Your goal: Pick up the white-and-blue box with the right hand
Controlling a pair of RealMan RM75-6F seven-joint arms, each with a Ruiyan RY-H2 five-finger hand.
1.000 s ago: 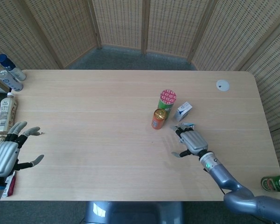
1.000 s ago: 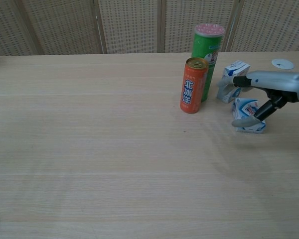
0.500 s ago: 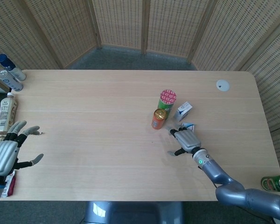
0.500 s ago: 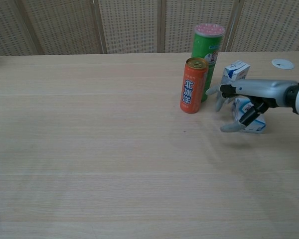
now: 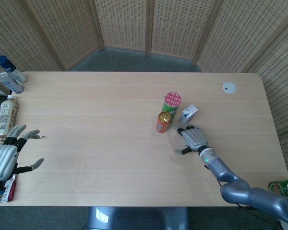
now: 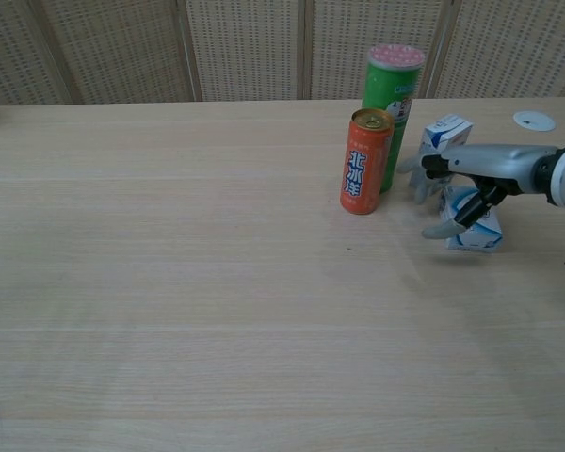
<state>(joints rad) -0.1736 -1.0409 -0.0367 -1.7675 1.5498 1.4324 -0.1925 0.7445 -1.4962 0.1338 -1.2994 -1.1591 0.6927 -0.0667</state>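
We are seeing the right hand (image 6: 471, 184) sitting closer over the box (image 6: 475, 226) than half a second ago, when its thumb reached further left along the surface (image 5: 101, 124). Its fingers (image 6: 444, 226) are spread wide down around the box, the thumb on the box's left side, but the box is resting on the surface and we cannot tell whether the grip has closed on it. In the head view the right hand (image 5: 193, 138) is covering the box almost entirely, so we are giving no point for it there. The box is sitting right of the surface's middle, toward the right edge, just beside a second white-and-blue carton (image 5: 189, 113) that is standing behind it. The can (image 6: 366, 161) and tube (image 6: 392, 104) are standing where they stood before.

The left hand (image 5: 9, 155) is hovering at the left edge with fingers spread wide, holding nothing, much as earlier.

On the orange can we are reading white Chinese characters running down its side. The green tube's label is too small for us to read. Bottles (image 5: 8, 76) are standing at the far left corner, and a white disc (image 5: 229, 87) is lying near the far right corner.
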